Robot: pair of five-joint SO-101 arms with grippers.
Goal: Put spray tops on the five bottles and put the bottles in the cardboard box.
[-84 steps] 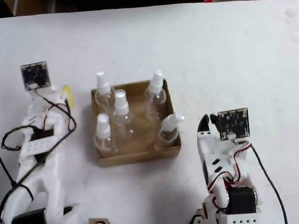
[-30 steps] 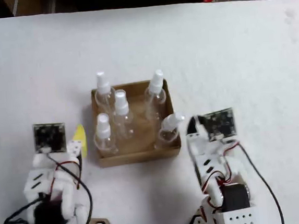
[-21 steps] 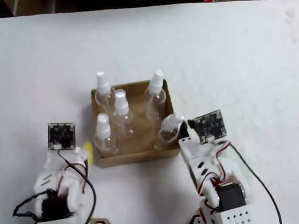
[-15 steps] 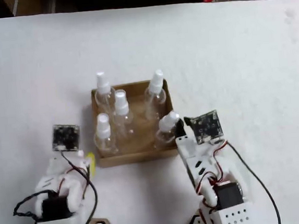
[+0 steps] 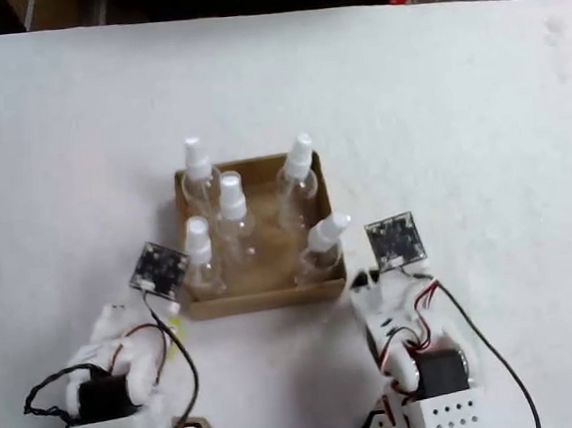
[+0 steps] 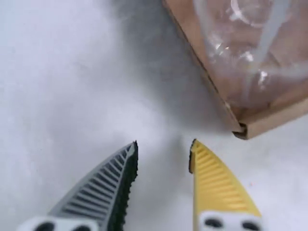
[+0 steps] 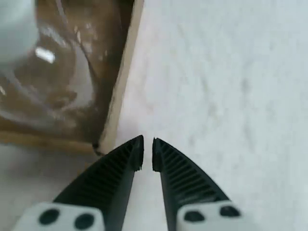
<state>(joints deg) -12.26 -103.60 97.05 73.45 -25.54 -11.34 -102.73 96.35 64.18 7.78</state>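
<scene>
With your left claw [image 6: 163, 144] a little apart and empty, your right claw [image 7: 147, 139] almost closed, each by a near corner of the cardboard box [image 5: 264, 301] where all five topped bottles [image 5: 232, 209] stand, pull both away gently, never nudging the box.

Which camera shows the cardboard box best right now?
The high view: the whole cardboard box shows, all four walls. The left wrist view catches one corner of the box; the right wrist view, another corner.

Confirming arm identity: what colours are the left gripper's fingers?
Left gripper: grey and yellow; left wrist view.
</scene>
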